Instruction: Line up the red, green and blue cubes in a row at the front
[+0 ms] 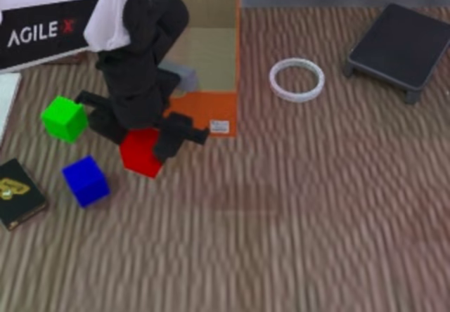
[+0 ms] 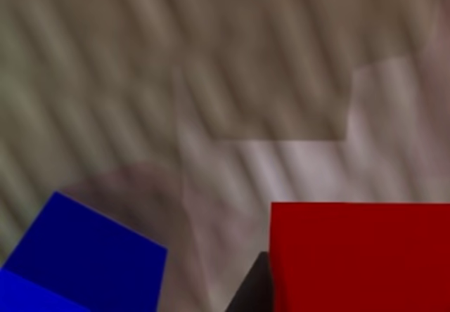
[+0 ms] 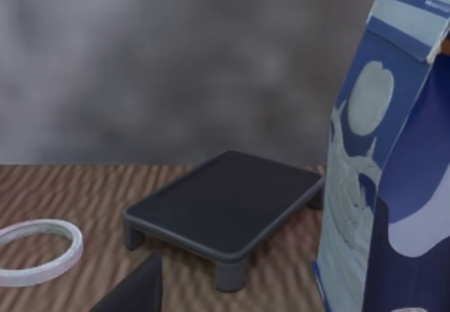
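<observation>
The red cube (image 1: 139,154) sits at the table's left centre, under my left gripper (image 1: 145,142), which comes down on it from above and is shut on it. In the left wrist view the red cube (image 2: 358,256) fills the near corner with one dark fingertip (image 2: 253,287) pressed against its side. The blue cube (image 1: 86,180) lies just left of and in front of the red one, and shows again in the left wrist view (image 2: 84,256). The green cube (image 1: 65,118) rests further back on the left. My right gripper (image 3: 200,301) is parked out of the top view and stands open.
An open orange cardboard box (image 1: 211,108) stands behind the left arm. A white ring (image 1: 297,79) and a dark raised tray (image 1: 404,45) lie at the back right. A black book (image 1: 17,194) lies at the left edge. A blue and white bag (image 3: 394,185) stands beside the right gripper.
</observation>
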`<action>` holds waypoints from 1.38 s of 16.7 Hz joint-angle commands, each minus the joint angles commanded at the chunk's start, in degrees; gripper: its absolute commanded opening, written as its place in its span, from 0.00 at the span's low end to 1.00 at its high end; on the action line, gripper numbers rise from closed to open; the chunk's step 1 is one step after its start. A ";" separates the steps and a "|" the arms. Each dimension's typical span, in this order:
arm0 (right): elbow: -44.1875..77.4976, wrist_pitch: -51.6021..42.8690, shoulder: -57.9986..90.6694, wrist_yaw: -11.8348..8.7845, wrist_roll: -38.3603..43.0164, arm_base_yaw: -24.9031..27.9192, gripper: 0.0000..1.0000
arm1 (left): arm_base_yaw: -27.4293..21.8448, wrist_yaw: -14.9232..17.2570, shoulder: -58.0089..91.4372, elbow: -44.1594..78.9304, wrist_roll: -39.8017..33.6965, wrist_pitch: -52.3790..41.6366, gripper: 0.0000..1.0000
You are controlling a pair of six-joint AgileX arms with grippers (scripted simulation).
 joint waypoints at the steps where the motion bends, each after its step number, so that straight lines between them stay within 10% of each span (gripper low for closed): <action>1: 0.00 0.00 0.00 0.00 0.00 0.00 1.00 | -0.08 -0.01 -0.04 -0.04 -0.14 -0.01 0.00; 15: 0.00 0.00 0.00 0.00 0.00 0.00 1.00 | -16.01 -1.14 -15.53 -16.66 -39.92 0.45 0.00; 23: 0.00 0.00 0.00 0.00 0.00 0.00 1.00 | -16.77 -1.23 -16.31 -18.30 -41.77 1.62 0.00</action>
